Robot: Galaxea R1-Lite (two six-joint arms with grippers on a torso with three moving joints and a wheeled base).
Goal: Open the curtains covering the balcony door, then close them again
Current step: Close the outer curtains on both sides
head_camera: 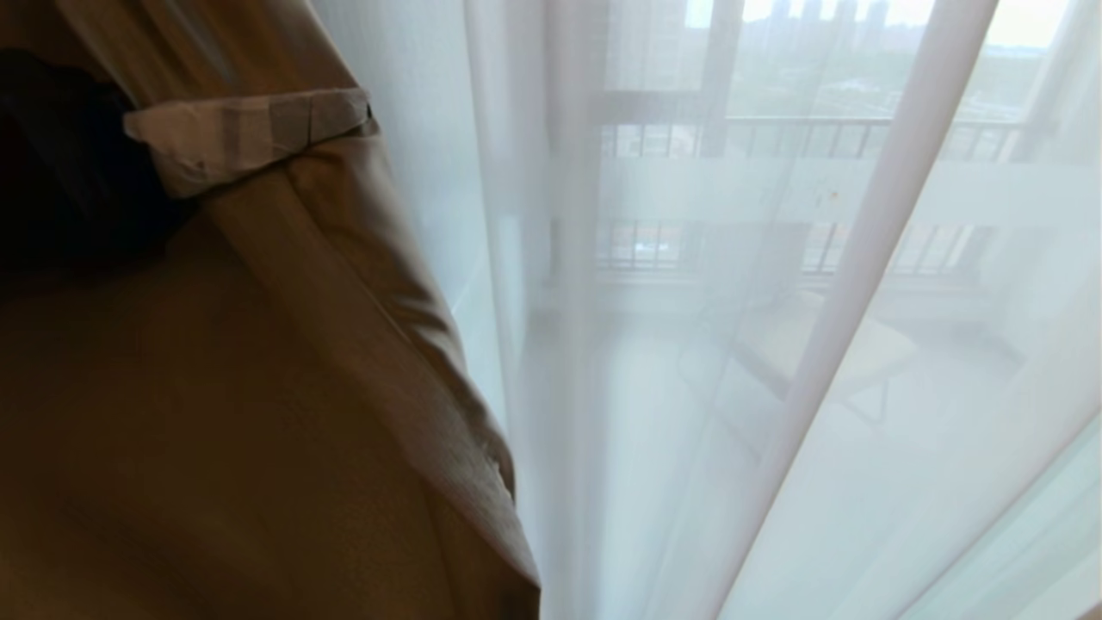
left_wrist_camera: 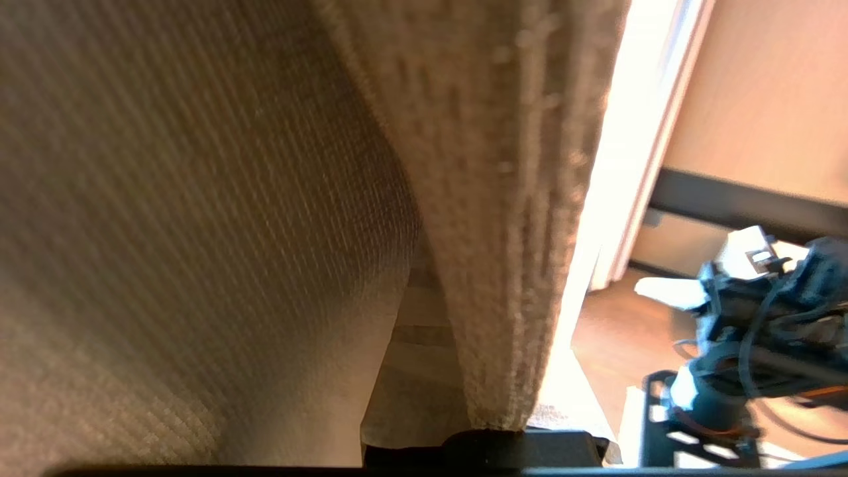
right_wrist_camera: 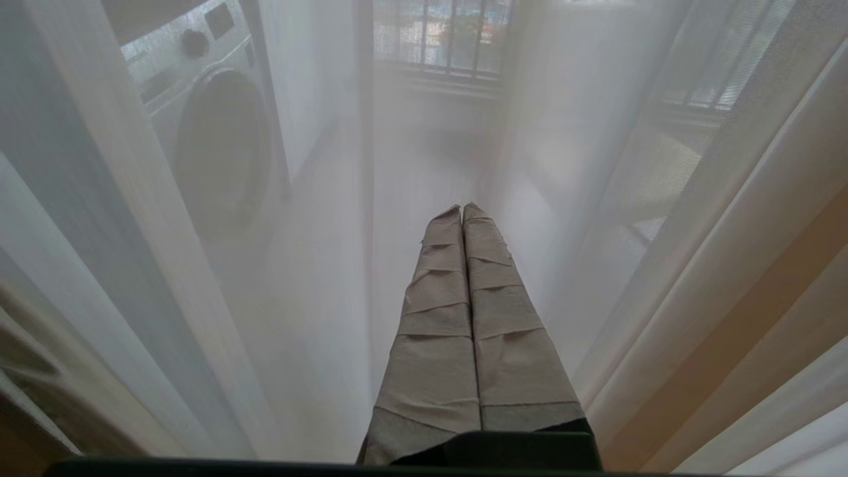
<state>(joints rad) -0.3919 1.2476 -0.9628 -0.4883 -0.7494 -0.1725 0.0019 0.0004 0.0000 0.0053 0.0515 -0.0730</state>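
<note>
The thick beige curtain (head_camera: 258,413) fills the left of the head view, with the white sheer curtain (head_camera: 861,362) hanging to its right. My left gripper (head_camera: 344,120) reaches in from the left, and one tape-wrapped finger (head_camera: 250,138) lies across the beige cloth. In the left wrist view a fold of that beige curtain (left_wrist_camera: 503,265) runs down between the jaws, which are shut on it beside a taped finger (left_wrist_camera: 411,344). My right gripper (right_wrist_camera: 462,209) is shut and empty, pointing at the sheer curtain (right_wrist_camera: 318,298). The balcony door (head_camera: 689,194) shows dimly through the sheer as a pale band.
Behind the sheer I make out a balcony railing (head_camera: 861,129) and a folding chair (head_camera: 826,353). The right wrist view shows a washing machine (right_wrist_camera: 212,132) through the sheer. The left wrist view shows wooden floor (left_wrist_camera: 616,331) and part of the robot with cables (left_wrist_camera: 762,331).
</note>
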